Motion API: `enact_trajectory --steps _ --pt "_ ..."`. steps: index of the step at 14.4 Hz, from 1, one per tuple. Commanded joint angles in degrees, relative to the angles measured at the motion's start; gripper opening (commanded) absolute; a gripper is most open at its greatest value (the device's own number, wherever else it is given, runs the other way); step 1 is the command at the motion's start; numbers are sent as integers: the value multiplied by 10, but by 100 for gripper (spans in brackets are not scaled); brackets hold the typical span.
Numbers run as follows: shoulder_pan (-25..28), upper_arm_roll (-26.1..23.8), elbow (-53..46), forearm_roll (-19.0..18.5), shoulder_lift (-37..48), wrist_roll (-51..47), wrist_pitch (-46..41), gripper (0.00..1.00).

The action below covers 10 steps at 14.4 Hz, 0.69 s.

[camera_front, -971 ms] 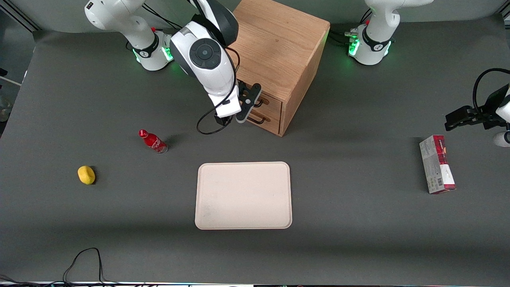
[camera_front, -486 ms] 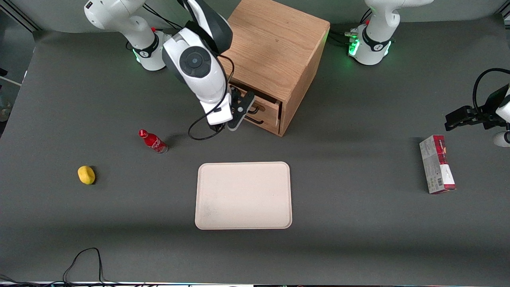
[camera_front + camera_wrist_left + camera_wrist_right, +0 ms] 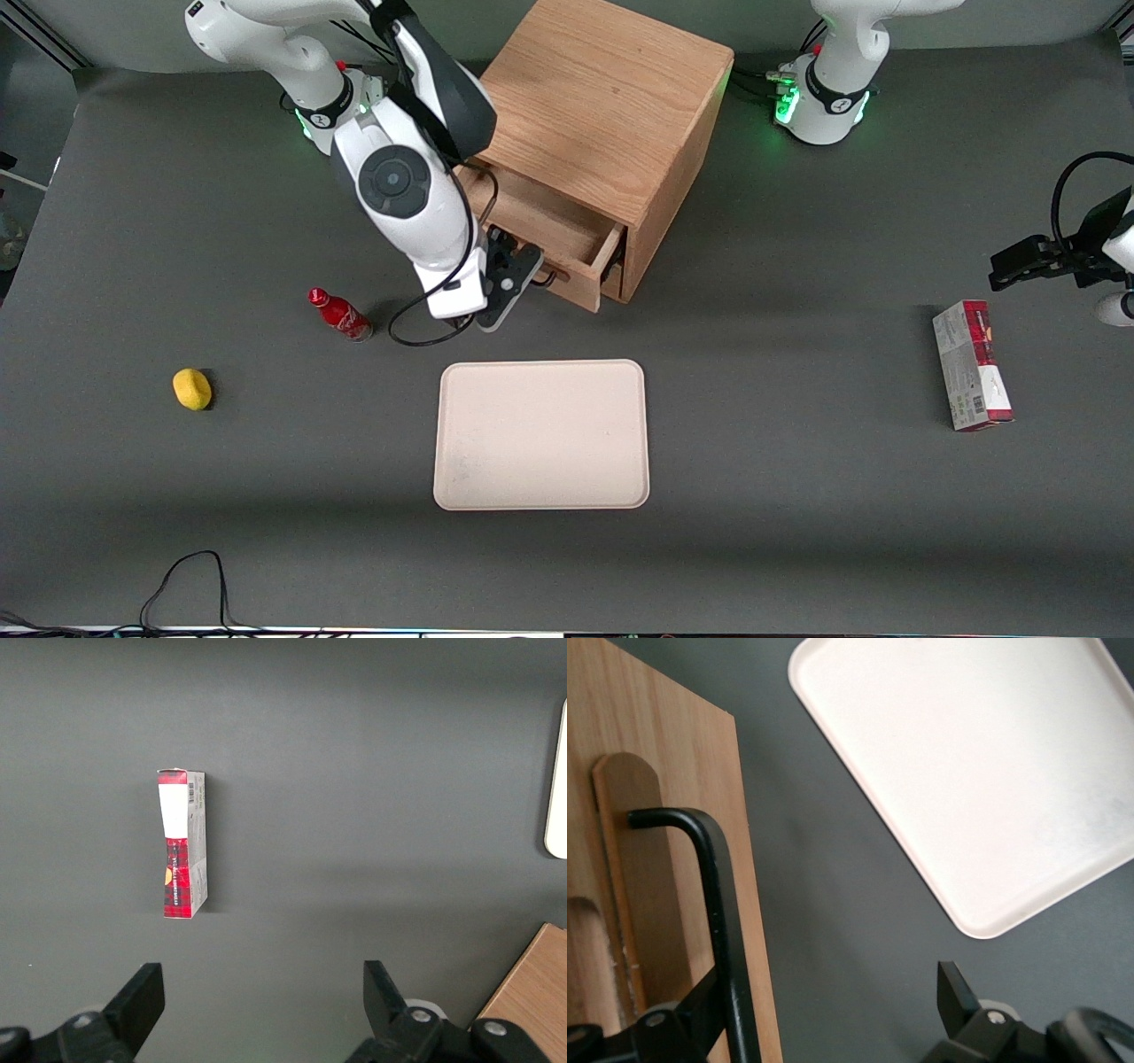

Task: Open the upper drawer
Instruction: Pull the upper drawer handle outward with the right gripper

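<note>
A: Where do I log the gripper (image 3: 518, 279)?

B: I see it at the front of the upper drawer (image 3: 549, 232), level with the black bar handle (image 3: 718, 904). The drawer stands pulled well out of the oak cabinet (image 3: 602, 115), its inside open to view from above.

A: State of the jaws?

B: Wide apart in the right wrist view. One finger (image 3: 682, 1019) sits at the handle, close against the bar; I cannot tell whether it presses on it. The other finger (image 3: 957, 997) hangs over bare dark surface (image 3: 797, 496), touching nothing. The bar lies between the two, not squeezed from both sides.

A: Lower drawer?

B: Mostly hidden under the pulled-out one; I cannot read its state.

A: Other items, for the record?

B: Beige tray (image 3: 541, 434) nearer the front camera than the cabinet, apart from it. Red bottle (image 3: 339, 314) standing near the arm, on the working arm's end. Yellow lemon-like object (image 3: 192, 389) farther toward that end. Red and grey carton (image 3: 971, 365) toward the parked arm's end, also seen in the left wrist view (image 3: 182, 842).
</note>
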State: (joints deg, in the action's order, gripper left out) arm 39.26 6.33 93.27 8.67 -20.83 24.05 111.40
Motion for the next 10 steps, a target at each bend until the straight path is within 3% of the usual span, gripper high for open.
enact_trajectory --steps 1,10 --pt "-21 -1 -48 7 -34 18 -19 100" --pt "-76 -1 -128 6 -94 41 -47 100"
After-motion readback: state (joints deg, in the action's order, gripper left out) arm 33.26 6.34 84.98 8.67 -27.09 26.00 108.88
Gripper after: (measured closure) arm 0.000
